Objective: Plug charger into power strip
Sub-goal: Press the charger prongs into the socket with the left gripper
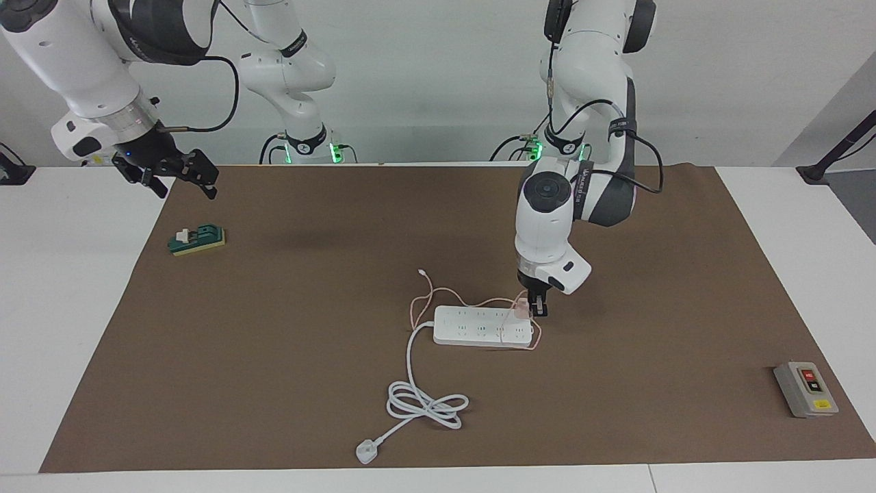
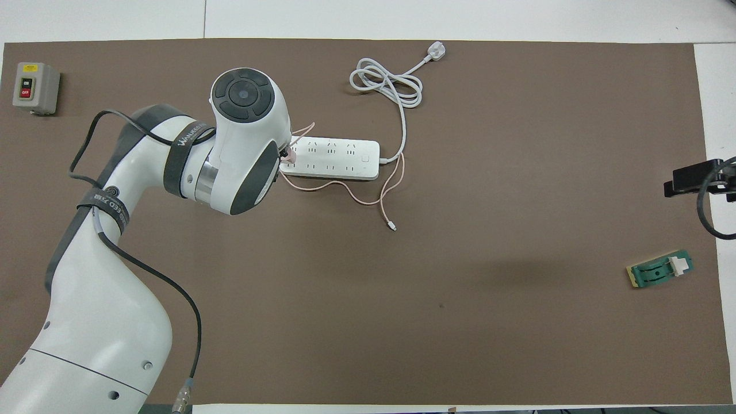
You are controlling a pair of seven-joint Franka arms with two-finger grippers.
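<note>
The white power strip [image 1: 482, 326] [image 2: 336, 158] lies flat mid-mat, sockets up. My left gripper [image 1: 538, 309] points straight down at the strip's end toward the left arm's side, shut on the small pale pink charger [image 1: 523, 308] [image 2: 289, 155], which sits at the top face of that end. Whether its prongs are in a socket is hidden. The thin pink cable [image 1: 426, 299] [image 2: 368, 198] loops over the strip and trails onto the mat nearer the robots. In the overhead view the left wrist hides its fingers. My right gripper [image 1: 179, 179] waits open, raised over the mat's edge.
The strip's thick white cord [image 1: 426, 404] [image 2: 386, 83] coils farther from the robots and ends in a white three-pin plug [image 1: 366, 452] [image 2: 435, 53]. A grey button box [image 1: 805, 389] [image 2: 34, 87] sits at the left arm's end, a green block [image 1: 198, 239] [image 2: 660, 269] at the right arm's.
</note>
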